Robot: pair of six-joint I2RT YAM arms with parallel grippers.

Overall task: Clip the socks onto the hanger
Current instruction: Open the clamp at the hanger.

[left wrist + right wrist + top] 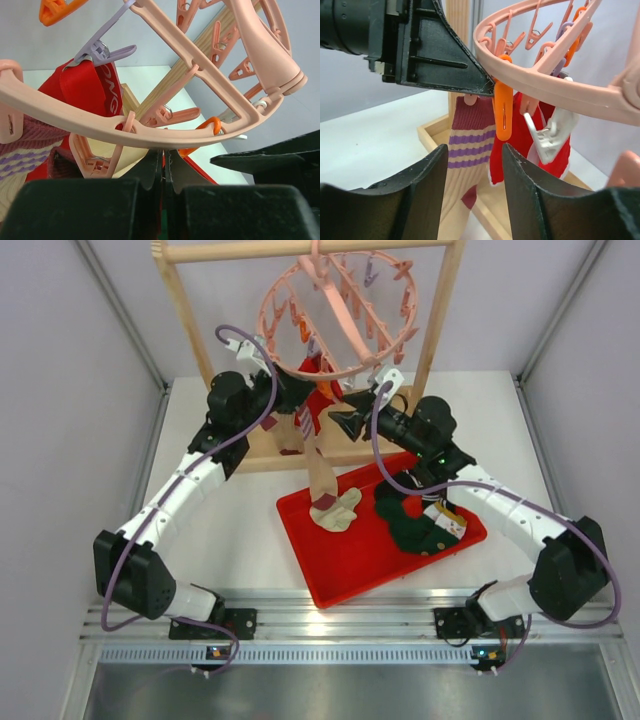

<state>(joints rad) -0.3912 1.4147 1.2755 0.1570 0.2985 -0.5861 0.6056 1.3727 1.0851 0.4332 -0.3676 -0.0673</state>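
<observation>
The pink hanger (338, 310) hung by its hook from the top bar of a wooden rack (250, 251) at the far side of the counter (230, 540). Two socks were clipped under the near edge of its ring. One was a tan striped sock (318, 468) with purple bands on its cuff, long enough for its toe to reach down to the red tray (350, 565) below. Just beside it hung a red sock (322, 405). In the left wrist view a purple peg (102, 50) gripped the top of that red sock.

In the tray a cream sock (342, 510) lay against the toe of the striped sock. A dark green sock (408, 525) lay toward the tray's right side, next to a patterned piece of fabric too small to make out.

The left tool (292, 392) was raised to the near edge of the ring. Its jaws were pressed together, and their tip sat right under the ring beside the pink peg that held the striped sock. Whether anything was pinched between them could not be told.

The right tool (338, 421) faced it from the other side, close by, with its jaws a moderate gap apart and holding nothing. In the right wrist view an orange peg (503, 110) hung from the ring in line with that gap, above the fingers (427, 190) and apart from both. A white peg (547, 135) dangled in front of the red sock to its right.
</observation>
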